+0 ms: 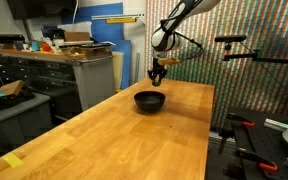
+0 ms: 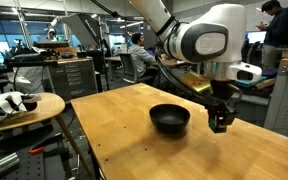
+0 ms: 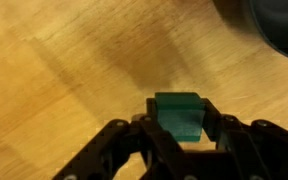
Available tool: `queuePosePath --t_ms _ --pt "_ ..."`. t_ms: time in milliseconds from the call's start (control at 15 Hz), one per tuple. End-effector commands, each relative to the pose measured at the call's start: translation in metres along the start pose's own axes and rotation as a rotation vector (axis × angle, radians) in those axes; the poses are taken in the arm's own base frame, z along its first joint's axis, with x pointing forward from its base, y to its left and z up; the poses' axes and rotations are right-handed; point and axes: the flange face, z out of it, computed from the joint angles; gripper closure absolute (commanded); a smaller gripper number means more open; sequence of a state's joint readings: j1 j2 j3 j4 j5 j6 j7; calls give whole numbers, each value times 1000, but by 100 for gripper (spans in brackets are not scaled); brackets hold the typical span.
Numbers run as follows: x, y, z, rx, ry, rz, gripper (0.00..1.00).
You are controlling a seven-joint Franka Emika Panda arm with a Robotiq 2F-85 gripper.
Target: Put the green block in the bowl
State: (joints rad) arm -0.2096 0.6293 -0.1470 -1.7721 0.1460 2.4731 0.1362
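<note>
The green block (image 3: pixel 178 110) sits right between the fingers (image 3: pixel 216 128) of the hand (image 3: pixel 180 122). They press on it from both sides, so that is a firm grip with bare wood grain showing underneath. The block hangs well clear of the wood.

Sweeping an exterior view from the left, there is a yellow strip (image 1: pixel 12 160) on the near corner of the worktop (image 1: pixel 94 135). A grey drawer cabinet (image 1: pixel 79 75) stands behind it, with clutter on top too small to read. Then comes the bowl (image 1: pixel 149 100), black and round, out on the far half of the wood. The hand (image 1: pixel 158 73) points straight down, just behind the bowl and a little higher in the picture.

From the opposite angle, a round side table (image 2: pixel 29 108) stands off to the left. The worktop (image 2: pixel 114 125) is next, with the bowl (image 2: pixel 169 119) near its middle. The hand (image 2: pixel 220 122) is just beside the bowl on its right, close to the edge. The block is a small green patch at the fingertips here.

Back on the wrist view, the dark rim of the bowl (image 3: pixel 276 22) curves into the top right corner, near the block but apart from it.
</note>
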Motion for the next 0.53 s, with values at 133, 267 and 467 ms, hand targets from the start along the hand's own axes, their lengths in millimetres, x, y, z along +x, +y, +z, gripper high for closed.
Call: queuePosePath --t_ms 133,267,467 --pt "-41 -39 -49 -16 24 -105 79" --pt "-59 -54 -58 -21 26 -152 79" --pt "-90 -78 -64 -24 18 -215 79"
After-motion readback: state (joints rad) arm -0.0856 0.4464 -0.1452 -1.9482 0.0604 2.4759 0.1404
